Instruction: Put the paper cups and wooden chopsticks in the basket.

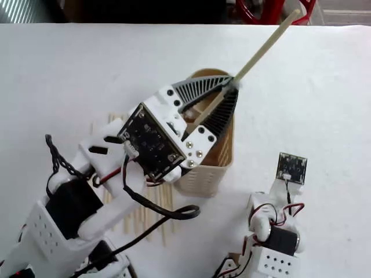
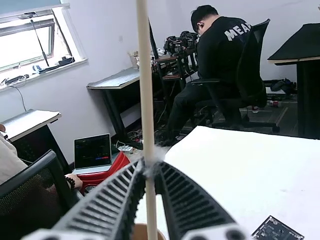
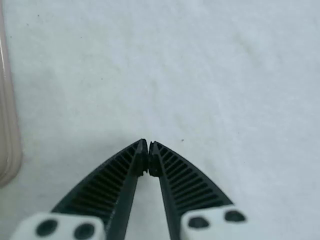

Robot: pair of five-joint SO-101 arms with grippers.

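My left gripper [image 1: 231, 86] hangs over the cream basket [image 1: 215, 168], shut on a wooden chopstick [image 1: 264, 49] that slants up past the table's far edge. In the left wrist view the chopstick [image 2: 144, 90] stands upright, pinched between the black ribbed fingers [image 2: 112, 197], with the left gripper [image 2: 149, 170] tips closed on it. More wooden chopsticks [image 1: 145, 217] lie on the table under the left arm, partly hidden by it. My right gripper [image 3: 148, 150] is shut on nothing, pointing down at the bare white table. The right arm's base [image 1: 278, 243] sits at the front right.
The basket's edge [image 3: 7, 125] shows beside the right gripper in the right wrist view. A red object [image 1: 272, 10] stands beyond the table's far edge. White table [image 1: 69, 75] stretches left and right of the basket.
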